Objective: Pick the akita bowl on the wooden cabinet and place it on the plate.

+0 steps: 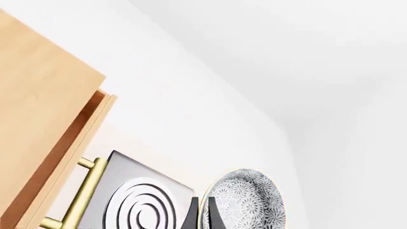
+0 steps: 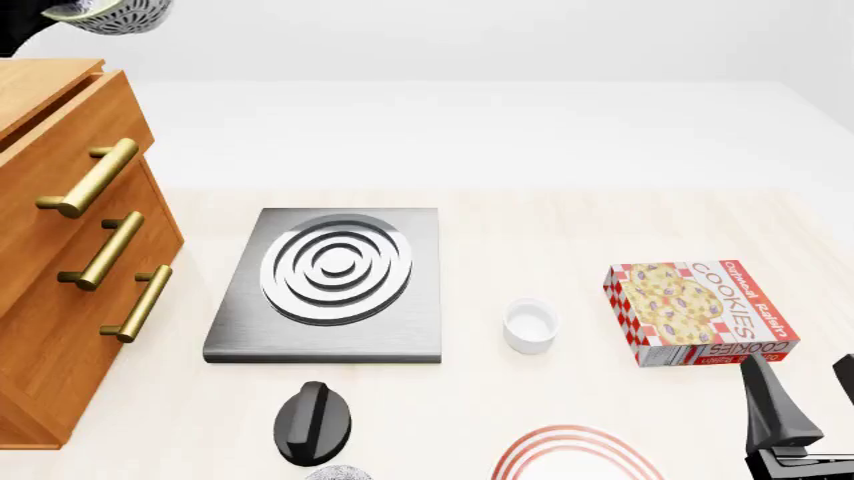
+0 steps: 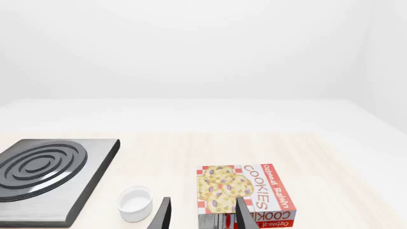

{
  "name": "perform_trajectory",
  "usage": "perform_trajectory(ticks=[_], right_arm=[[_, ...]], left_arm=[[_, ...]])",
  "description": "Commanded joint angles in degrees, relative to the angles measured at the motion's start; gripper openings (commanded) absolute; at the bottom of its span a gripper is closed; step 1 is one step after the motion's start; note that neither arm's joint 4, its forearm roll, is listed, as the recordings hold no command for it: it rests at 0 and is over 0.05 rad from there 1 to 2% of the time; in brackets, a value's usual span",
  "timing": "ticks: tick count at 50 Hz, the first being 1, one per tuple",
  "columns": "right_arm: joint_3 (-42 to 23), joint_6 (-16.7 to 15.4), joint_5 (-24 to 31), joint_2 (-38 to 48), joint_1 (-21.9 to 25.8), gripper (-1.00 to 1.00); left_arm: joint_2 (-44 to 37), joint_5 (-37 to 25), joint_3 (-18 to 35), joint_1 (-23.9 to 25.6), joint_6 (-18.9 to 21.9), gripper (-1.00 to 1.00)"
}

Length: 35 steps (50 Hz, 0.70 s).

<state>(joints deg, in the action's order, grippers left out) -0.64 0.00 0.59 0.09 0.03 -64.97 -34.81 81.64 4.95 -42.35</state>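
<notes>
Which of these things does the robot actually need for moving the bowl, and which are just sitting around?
Part of the job:
- akita bowl, lifted, held in the left gripper
- wooden cabinet, where it sat
- plate, its target

Just lying about:
- stove
- white cup
- cookie box
- black knob
- right gripper, idle, fingers apart

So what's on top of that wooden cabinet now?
Nothing visible on the wooden cabinet; its top is mostly out of frame. The akita bowl hangs above it, held by the left gripper.

Stove (image 2: 331, 283): grey square, black rings.
White cup (image 2: 530, 326): between the stove and cookie box (image 2: 697, 311).
Black knob (image 2: 312, 423): near the stove.
</notes>
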Motion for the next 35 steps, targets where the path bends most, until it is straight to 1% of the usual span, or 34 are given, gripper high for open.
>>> perform_trajectory(ticks=[1,19,35], right_arm=[[0.0,0.01,0.0,0.0,0.0,1.0],[0.0,0.0,0.0,0.0,0.0,1.0],[0.0,0.01,0.0,0.0,-0.01,1.0]], left_arm=[[-0.3,0.2,0.2,3.94,1.17,-1.0],[-0.61,1.76,-4.34,10.03,2.15,-1.0],[-0.21,1.99,-6.73,13.13,3.55,-1.0]])
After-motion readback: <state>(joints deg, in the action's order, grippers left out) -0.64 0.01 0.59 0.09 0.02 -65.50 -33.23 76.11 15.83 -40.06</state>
